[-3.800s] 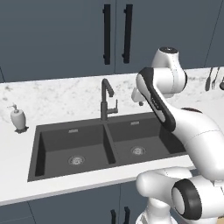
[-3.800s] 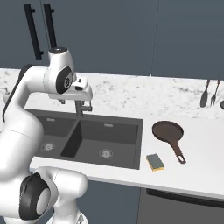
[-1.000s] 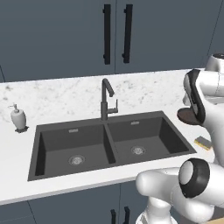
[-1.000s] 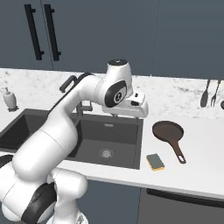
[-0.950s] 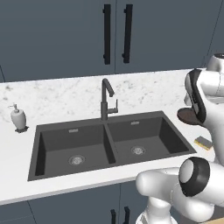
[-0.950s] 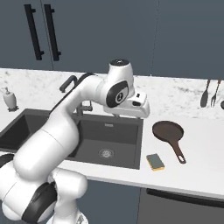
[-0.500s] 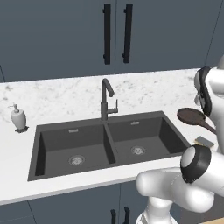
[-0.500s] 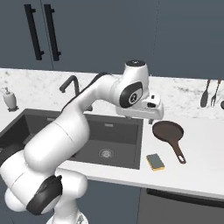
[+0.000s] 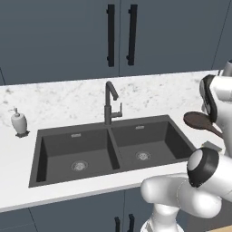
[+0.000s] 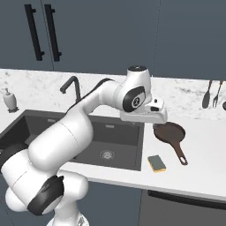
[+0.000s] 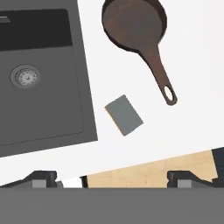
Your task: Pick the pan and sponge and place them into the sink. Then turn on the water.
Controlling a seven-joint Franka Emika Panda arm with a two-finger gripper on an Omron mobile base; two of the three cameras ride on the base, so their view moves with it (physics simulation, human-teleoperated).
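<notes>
Dark brown pan (image 11: 133, 22) and sponge (image 11: 124, 115) lying on counter (image 11: 192, 52) right of sink (image 11: 48, 87) — gripper (image 11: 113, 178) hovering above, fingers spread wide, holding nothing. Reach step; next — descending onto pan handle.

One pan (image 10: 168, 132) and one sponge (image 10: 156, 163) are seen on the counter (image 10: 203, 167). One sink (image 9: 108, 149) with two basins and two drains is counted, along with one faucet (image 9: 109, 102). One soap bottle (image 9: 19, 122) is seen. Four cabinet handles (image 9: 111, 35) are counted, and two utensils (image 10: 207, 99) are clearly seen hanging.
</notes>
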